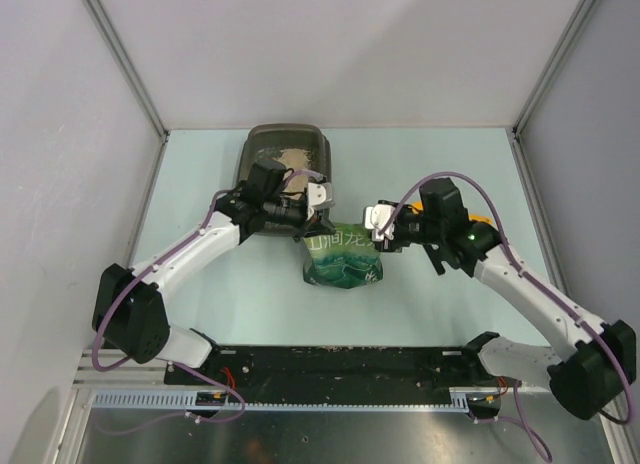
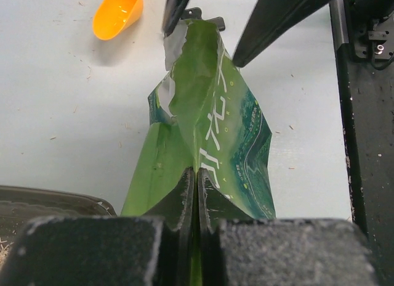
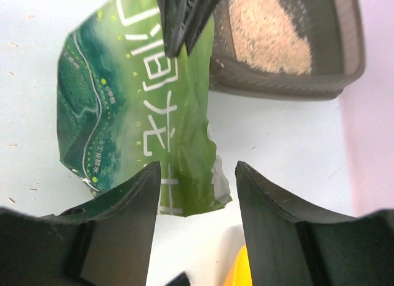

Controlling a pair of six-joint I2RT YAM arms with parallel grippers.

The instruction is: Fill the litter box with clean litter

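My left gripper is pressed together on one end of the green pouch, with the foil caught flat between its pads. In the top view that pinch sits just off the lower right corner of the litter box. My right gripper is spread, its jaws standing either side of the pouch's opposite, ragged end without clamping it; a sliver of table shows between the torn foil and one finger. The pouch therefore runs as a ridge from one gripper to the other, its long axis left to right across the middle of the top view, its belly sagging toward the bottom of the frame. The litter box lies upper centre-left in that view, up and left of the pouch, with its long axis running up the frame. The left arm is plainly the nearer one; the right would have to reach across the pouch. Some clean litter is heaped in the box, at the upper right of the right wrist view, but dark floor shows beside it, so I judge the fill only partly done. The coming move turns on getting the pouch's open end over the near rim, and I take the torn end by the right gripper for the mouth, though I can't be sure. For room, there is bare table right of the box, the enclosure's back wall stands close behind it, and the orange scoop lies apart from the pouch, off by the right arm.
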